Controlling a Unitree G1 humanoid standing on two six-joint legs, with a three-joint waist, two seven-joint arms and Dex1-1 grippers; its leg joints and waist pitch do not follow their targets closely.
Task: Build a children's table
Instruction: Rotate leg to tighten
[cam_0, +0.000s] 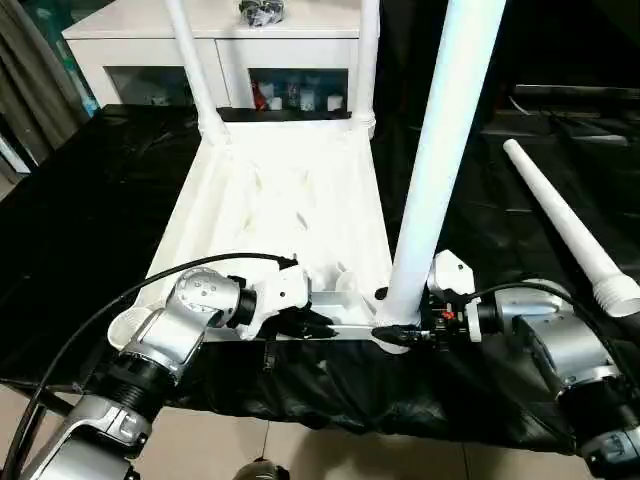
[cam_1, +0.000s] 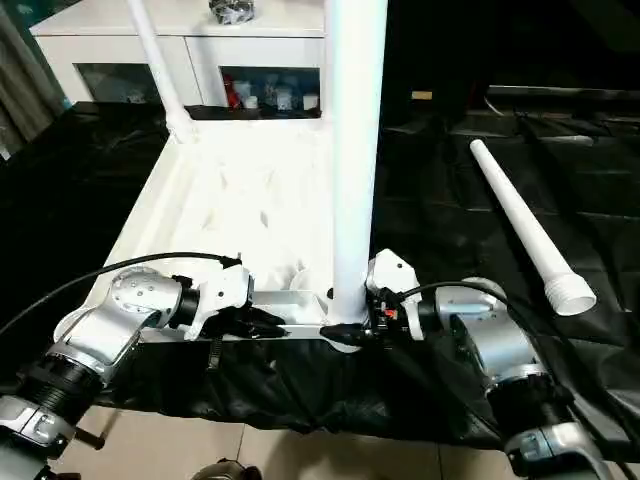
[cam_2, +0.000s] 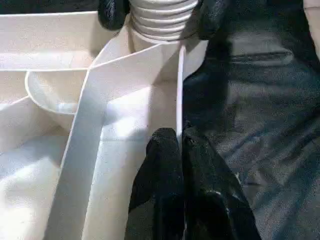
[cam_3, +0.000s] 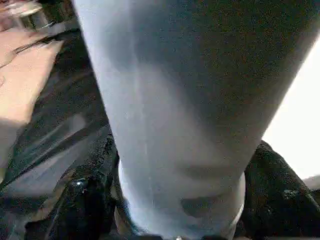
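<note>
A loose leg (cam_0: 570, 235) lies right of the tabletop (cam_0: 280, 200).

A black plastic sheet (cam_0: 90, 230) covered the floor. Behind it stood a white cabinet (cam_0: 225, 45) with glass doors, small bottles, perhaps, inside, and a dark crumpled object (cam_0: 262, 12) on top.

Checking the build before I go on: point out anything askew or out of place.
One leg lies loose on the black sheet, right of the upturned tabletop, not yet socketed. The near-right leg leans slightly in its corner socket.
</note>
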